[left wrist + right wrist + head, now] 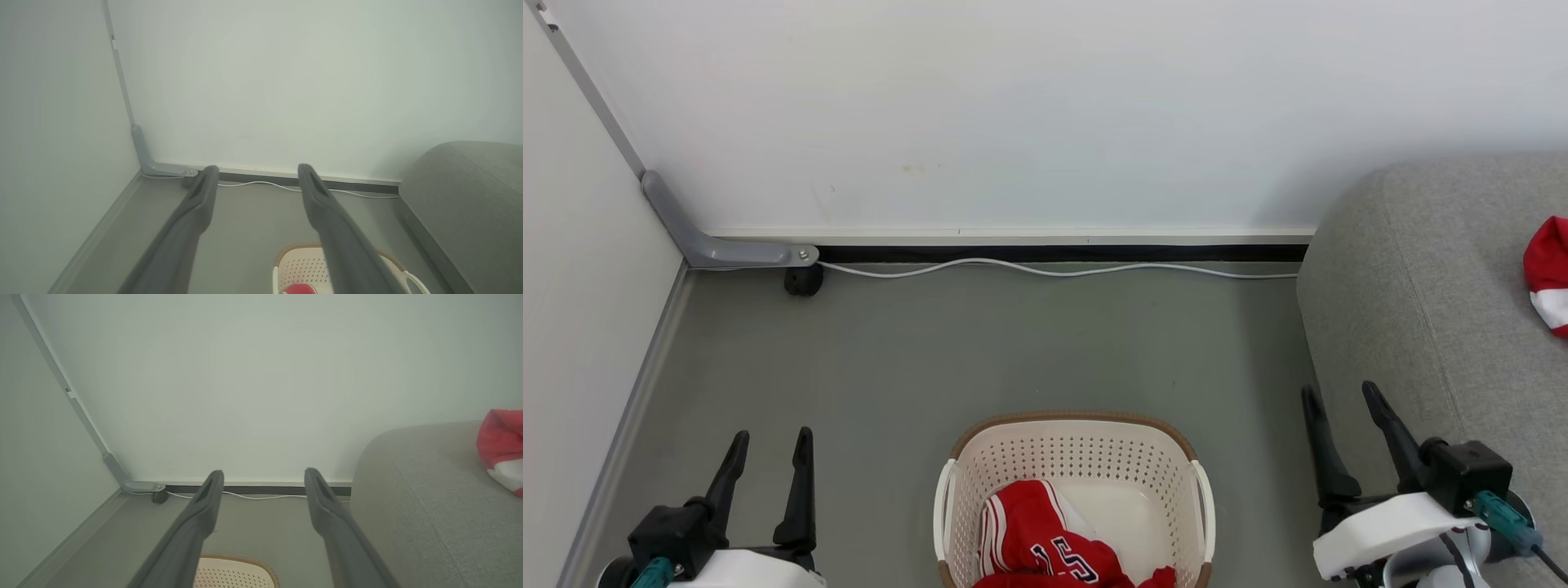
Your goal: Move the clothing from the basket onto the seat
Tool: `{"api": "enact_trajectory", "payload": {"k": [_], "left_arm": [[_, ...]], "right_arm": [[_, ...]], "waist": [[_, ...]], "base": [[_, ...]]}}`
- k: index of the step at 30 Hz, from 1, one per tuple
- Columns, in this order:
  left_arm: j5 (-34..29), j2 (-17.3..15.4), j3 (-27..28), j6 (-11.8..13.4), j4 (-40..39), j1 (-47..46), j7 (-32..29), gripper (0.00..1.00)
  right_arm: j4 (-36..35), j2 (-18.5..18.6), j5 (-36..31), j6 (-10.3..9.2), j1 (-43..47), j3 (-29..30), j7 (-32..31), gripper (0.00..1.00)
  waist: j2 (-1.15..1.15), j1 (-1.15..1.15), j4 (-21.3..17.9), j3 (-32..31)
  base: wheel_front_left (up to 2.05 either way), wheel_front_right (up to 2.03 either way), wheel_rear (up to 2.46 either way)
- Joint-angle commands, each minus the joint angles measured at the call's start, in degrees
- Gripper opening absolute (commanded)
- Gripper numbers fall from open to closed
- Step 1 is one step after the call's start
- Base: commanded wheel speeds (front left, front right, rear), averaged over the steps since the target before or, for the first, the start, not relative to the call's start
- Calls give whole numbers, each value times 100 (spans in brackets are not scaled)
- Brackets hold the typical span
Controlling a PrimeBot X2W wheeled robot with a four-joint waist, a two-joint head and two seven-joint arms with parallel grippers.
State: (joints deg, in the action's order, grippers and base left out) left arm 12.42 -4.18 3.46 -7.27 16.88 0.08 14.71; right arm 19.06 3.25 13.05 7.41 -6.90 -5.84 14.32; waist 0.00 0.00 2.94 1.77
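Clothing (pixel 1045 543) in red with white stripes and dark lettering lay inside the oval cream perforated plastic basket (pixel 1078 420). A second red-and-white garment (pixel 1550 273) rested on the large grey fabric sofa (pixel 1421 286). My left gripper (pixel 773 433) and right gripper (pixel 1339 388) were spread wide and empty, either side of the basket.

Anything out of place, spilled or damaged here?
Nothing looks damaged or spilled. One red jersey lies crumpled in the basket, a red-and-white garment on the sofa, and a white cable trails loosely along the wall.
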Motion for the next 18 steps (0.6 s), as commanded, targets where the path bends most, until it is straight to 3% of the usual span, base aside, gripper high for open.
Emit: {"api": "enact_trajectory", "payload": {"k": [1, 18], "left_arm": [[-72, -41, 146, -21, -192, -50, 29, 100], [-54, 29, -147, -22, -165, 44, 29, 100]], "right_arm": [[-152, 4, -81, 8, -37, -75, 68, 100], [-144, -35, -89, 8, 8, 53, 68, 100]], "waist": [[0, 0, -1, -4], [0, 0, -15, 97]], "base": [[0, 0, 0], [0, 0, 0]]}}
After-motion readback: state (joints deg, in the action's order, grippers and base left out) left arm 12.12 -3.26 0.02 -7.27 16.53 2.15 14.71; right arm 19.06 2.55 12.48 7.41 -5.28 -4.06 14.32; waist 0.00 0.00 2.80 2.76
